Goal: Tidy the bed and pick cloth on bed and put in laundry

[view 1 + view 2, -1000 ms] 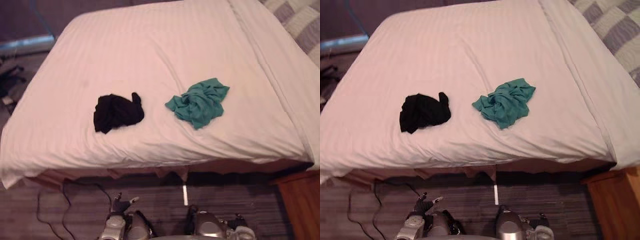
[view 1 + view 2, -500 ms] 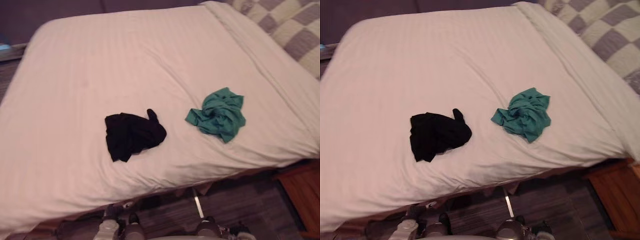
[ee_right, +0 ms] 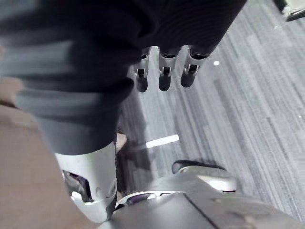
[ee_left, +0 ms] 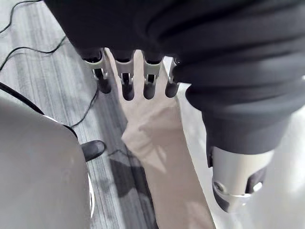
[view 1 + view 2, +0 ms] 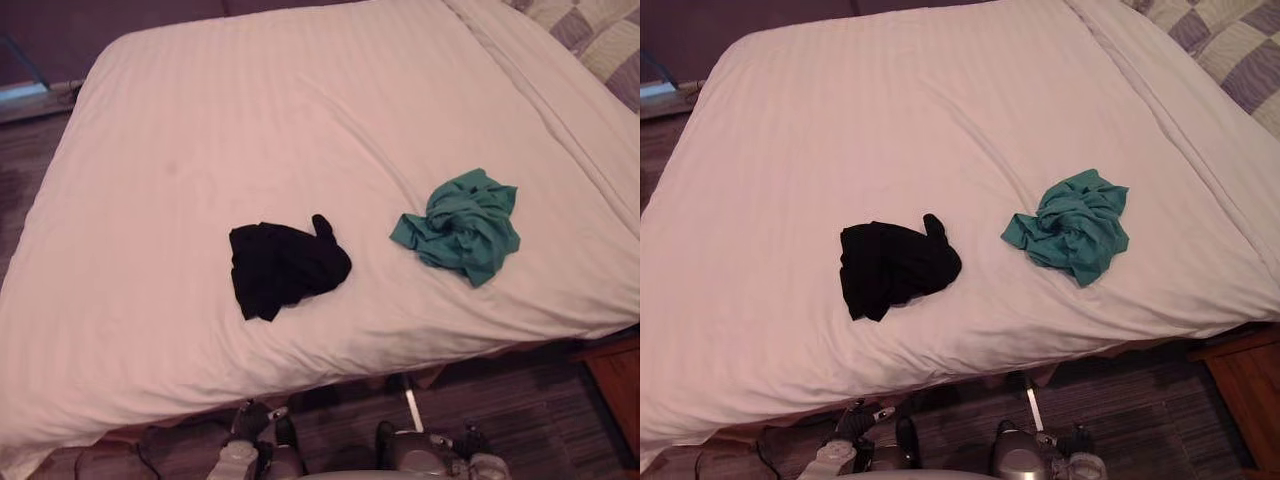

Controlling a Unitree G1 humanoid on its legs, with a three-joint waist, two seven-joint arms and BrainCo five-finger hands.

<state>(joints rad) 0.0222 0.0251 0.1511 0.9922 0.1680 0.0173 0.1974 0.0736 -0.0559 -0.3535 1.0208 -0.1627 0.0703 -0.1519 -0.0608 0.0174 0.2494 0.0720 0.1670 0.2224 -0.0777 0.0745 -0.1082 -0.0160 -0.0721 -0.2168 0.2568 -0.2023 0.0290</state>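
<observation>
Bed (image 5: 200, 130) under a pale, faintly striped cover takes up most of both eye views. Grey carpeted floor (image 5: 520, 400) runs along its near edge. A checked blanket (image 5: 1230, 40) lies at the far right corner, and a wooden piece of furniture (image 5: 618, 385) stands at the near right.

Against half a second ago:
- The whole picture has slid, so the camera has moved, not the things.
- Less of the checked blanket shows now, and more of the bed's far left corner.
- Both cloths keep the same shape, the same gap between them and the same place on the cover.

Task's things:
- Black cloth (image 5: 285, 268): a crumpled heap lying flat, with one small lobe sticking up at its far right. It sits on the near half of the bed, about midway across.
- Teal cloth (image 5: 462, 225): bunched and heavily folded, with a loose corner trailing to the left. It lies to the right of the black cloth, apart from it and a little farther back.
- Neither cloth is touched by a hand; both are still on the bed.

Hands:
- Left hand (image 4: 125, 78): low by the near edge of the bed. Its fingers are straight, side by side and pointing down, with the thumb held apart. It holds nothing. Pale bedding shows past the fingertips.
- Right hand (image 3: 163, 71): over the carpet. Its fingers are likewise straight and relaxed, and it is empty.
</observation>
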